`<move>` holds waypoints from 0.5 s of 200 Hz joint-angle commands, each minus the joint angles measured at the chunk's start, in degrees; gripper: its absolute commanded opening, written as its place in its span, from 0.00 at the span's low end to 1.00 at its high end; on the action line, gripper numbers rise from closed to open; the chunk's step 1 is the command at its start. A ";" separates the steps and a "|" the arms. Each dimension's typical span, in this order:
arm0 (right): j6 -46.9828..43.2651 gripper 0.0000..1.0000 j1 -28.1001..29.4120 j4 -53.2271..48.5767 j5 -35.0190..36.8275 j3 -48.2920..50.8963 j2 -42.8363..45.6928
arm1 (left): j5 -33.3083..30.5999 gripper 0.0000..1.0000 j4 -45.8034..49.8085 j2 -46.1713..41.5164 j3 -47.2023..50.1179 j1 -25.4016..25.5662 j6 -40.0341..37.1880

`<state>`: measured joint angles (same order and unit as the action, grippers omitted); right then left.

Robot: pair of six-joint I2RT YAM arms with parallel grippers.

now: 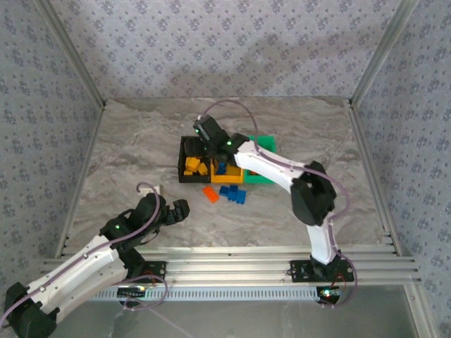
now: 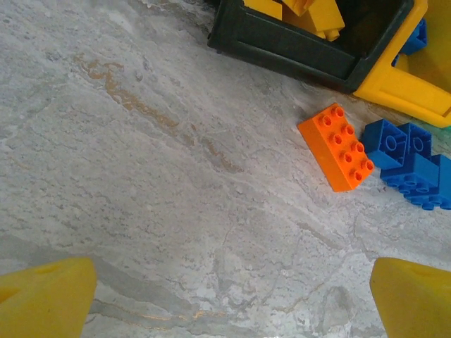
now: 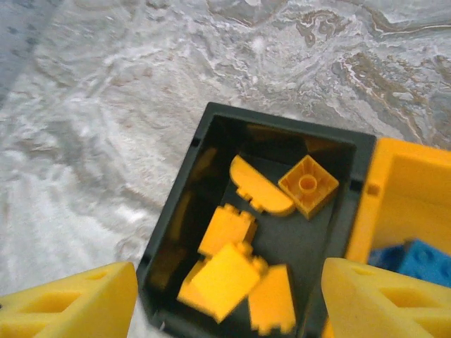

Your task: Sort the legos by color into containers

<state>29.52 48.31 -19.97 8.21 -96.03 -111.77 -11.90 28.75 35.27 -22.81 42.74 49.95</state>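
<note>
The right gripper [image 3: 229, 285] hangs over the black bin [image 3: 176, 211] at the middle of the table [image 1: 134, 148], jaws spread, holding nothing; yellow bricks [image 3: 306, 184] lie inside, the nearest blurred; its arm [image 1: 271, 165] hides parts of the yellow bin [image 1: 227, 178] and green bin [image 1: 259, 177]; the left gripper [image 2: 232, 296], released, hovers over bare table; an orange brick [image 2: 338, 146] and blue bricks [image 2: 412, 165] lie just nearside of the bins.
</note>
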 commanded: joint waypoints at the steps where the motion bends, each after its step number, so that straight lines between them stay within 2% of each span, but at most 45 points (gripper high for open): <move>1: 4.21 0.72 0.89 2.91 2.54 9.77 10.26 | 0.56 1.00 0.07 0.91 -3.18 -0.30 -1.60; 60: 13.90 0.72 2.81 3.29 6.63 42.09 31.22 | 1.94 1.00 -2.91 3.66 -2.71 -0.53 -2.01; 81: 16.93 0.71 2.40 3.36 5.92 48.69 32.54 | 2.89 1.00 -4.66 4.52 -1.94 -0.54 -1.78; 100: 17.80 0.73 1.48 5.13 2.15 50.38 28.88 | 3.37 1.00 -5.25 5.57 -1.99 -0.64 -1.79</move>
<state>43.18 50.52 -16.05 12.27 -47.53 -80.40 -9.85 25.91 39.90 -24.97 42.57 48.93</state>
